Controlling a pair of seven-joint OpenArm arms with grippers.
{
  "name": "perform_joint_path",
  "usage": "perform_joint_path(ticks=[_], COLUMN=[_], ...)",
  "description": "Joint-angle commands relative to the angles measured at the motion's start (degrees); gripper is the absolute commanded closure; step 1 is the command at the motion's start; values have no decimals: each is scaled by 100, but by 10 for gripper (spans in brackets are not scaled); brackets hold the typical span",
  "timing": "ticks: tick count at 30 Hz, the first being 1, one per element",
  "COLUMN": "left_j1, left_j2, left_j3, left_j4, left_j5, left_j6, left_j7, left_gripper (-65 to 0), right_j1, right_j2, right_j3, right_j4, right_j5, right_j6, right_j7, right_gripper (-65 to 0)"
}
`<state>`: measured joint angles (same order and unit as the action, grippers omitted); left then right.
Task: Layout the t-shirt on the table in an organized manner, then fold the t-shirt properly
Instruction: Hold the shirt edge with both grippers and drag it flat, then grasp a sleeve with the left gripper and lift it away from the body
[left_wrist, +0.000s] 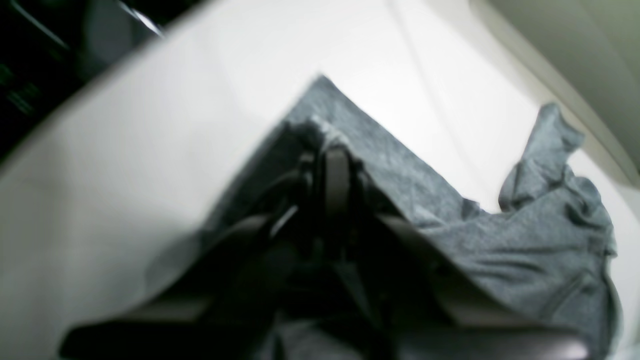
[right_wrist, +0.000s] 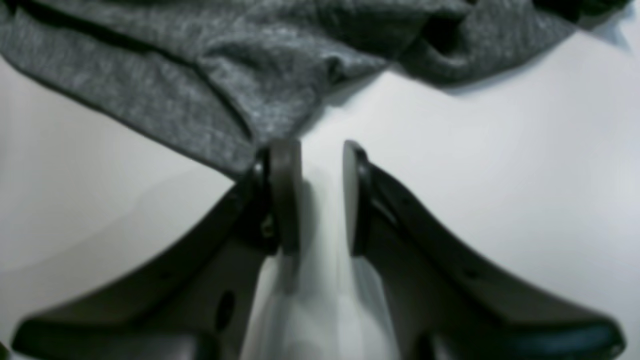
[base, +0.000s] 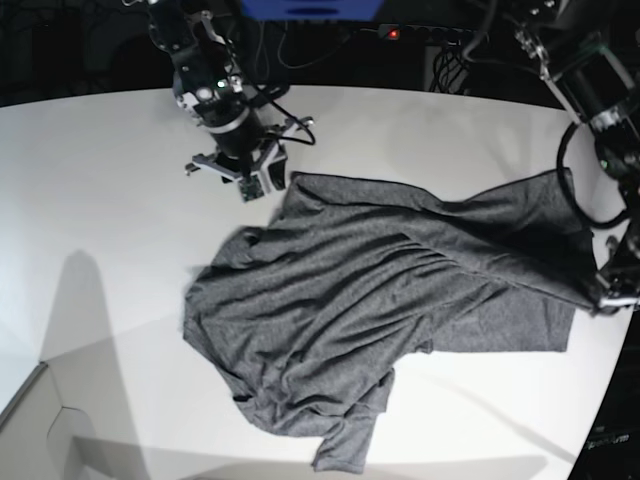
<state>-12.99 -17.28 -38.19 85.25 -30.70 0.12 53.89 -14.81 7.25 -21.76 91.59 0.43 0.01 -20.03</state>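
Observation:
The grey t-shirt (base: 380, 290) lies wrinkled and skewed across the white table (base: 100, 250), one sleeve bunched toward the front edge. At its right end my left gripper (base: 603, 300) is shut on the shirt's edge. The left wrist view shows the closed fingers (left_wrist: 336, 170) pinching a fold of fabric (left_wrist: 500, 240) that is lifted into a ridge. My right gripper (base: 256, 182) sits at the shirt's back-left corner. In the right wrist view it (right_wrist: 322, 150) stands open over bare table (right_wrist: 500, 150), nothing between the jaws, with the shirt's hem (right_wrist: 200, 75) lying below and beyond its left fingertip (right_wrist: 285, 155).
Dark cables and equipment (base: 440, 40) run behind the table's far edge. A white box-like flap (base: 40, 420) shows at the front left corner. The table's curved edge (base: 615, 400) passes close to the left arm.

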Motion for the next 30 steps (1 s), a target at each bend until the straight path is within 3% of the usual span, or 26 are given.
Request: perform_joint_path(ticks=[1, 6, 10, 12, 16, 19, 25, 30], left_j1=[-287, -920, -912, -894, -621, -147, 1392, 1814], left_j2=[-132, -132, -123, -123, -123, -70, 457, 633], left_j3=[26, 272, 413, 404, 378, 228, -176, -202], left_j4=[-64, -969, -1251, -1409, -1382, -767, 666, 147], left_j5=[-47, -47, -47, -38, -108, -126, -433, -425], left_j6=[-8, -8, -8, 1, 1, 1, 1, 1], left_j7=[-127, -162, -497, -523, -497, -488, -523, -540], left_gripper=[0, 0, -14, -77, -278, -357, -329, -329], right_j1=[-27, -88, -194, -203, -203, -203, -159, -124], right_j2=[1, 106, 212, 291, 317, 300, 291, 291], right_j3=[0, 35, 35, 35, 35, 35, 35, 9], right_j4=[94, 94, 146, 190, 208, 208, 208, 208], right_j5=[6, 6, 6, 6, 6, 6, 6, 6], right_j6=[12, 12, 12, 12, 12, 12, 12, 12], right_j7=[144, 144, 161, 161, 161, 161, 161, 170], right_gripper=[-155, -154, -154, -154, -154, -154, -154, -154])
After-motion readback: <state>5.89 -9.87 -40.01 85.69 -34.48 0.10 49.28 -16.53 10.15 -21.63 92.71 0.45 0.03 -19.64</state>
